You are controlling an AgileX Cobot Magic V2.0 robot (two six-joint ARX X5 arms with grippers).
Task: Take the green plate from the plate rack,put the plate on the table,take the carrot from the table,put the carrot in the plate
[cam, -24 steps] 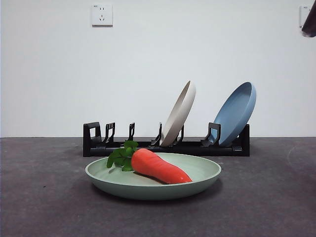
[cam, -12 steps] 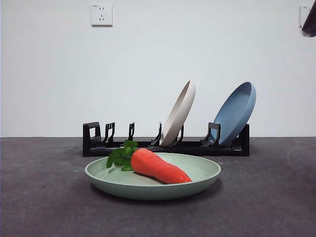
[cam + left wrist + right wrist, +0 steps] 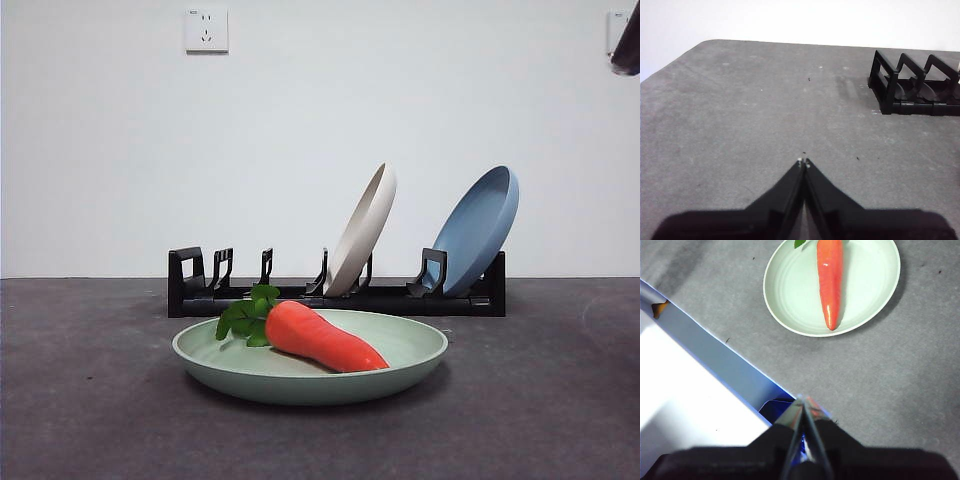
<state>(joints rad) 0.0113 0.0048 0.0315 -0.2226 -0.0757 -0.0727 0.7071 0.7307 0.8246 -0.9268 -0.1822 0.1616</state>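
Carrot lying in green plate; plate flat on table just in front of plate rack.

Task reads as complete. Left gripper with jaws pressed together, empty, low over bare table near the rack's open end. Right gripper likewise closed on nothing, raised well clear of the plate, near the table edge. Beige plate and blue plate leaning in rack slots. Little risk left: carrot rests across the shallow dish, could roll over the low rim if an arm bumps the plate or jolts the table while retracting.
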